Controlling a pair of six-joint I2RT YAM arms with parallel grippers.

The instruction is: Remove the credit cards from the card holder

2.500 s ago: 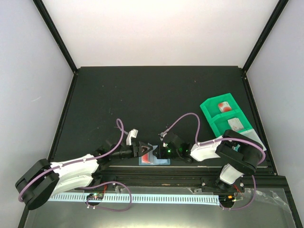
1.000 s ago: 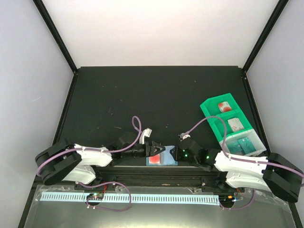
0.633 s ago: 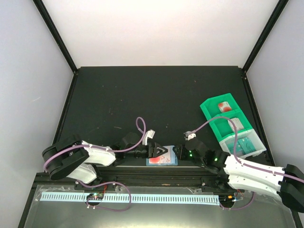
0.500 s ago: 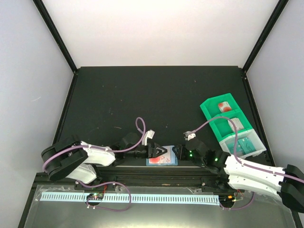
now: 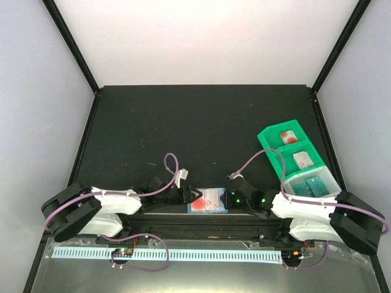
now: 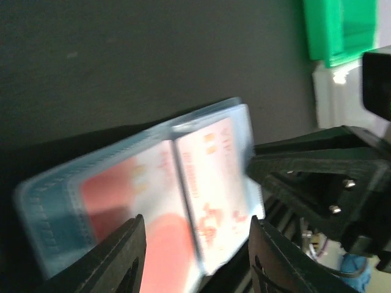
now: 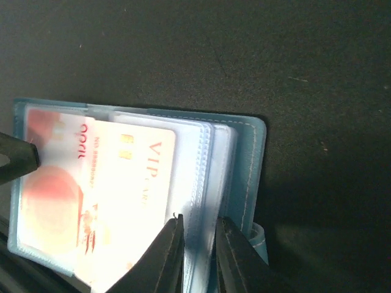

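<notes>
**Tabletop and surroundings**

We see a matte black tabletop (image 5: 183,122) enclosed by plain white walls (image 5: 201,36) and black corner posts (image 5: 73,46). By the right edge, slanting toward the near right corner, sits a compartment tray (image 5: 266,141): two green sections, and one white section nearest us. A pale slotted strip (image 5: 183,253) runs along the near edge.

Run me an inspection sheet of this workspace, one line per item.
Surface: matte black table.
Job's things: light-blue card holder lies open at the near edge; credit cards in its sleeves.
Clutter: green tray at right, loose cards in its compartments.
End effectors: left end effector open over the holder; right end effector at a sleeve edge, grip unclear.
Cables: purple cables loop above both arms.
Surroundings: white walls, black frame posts.
</notes>
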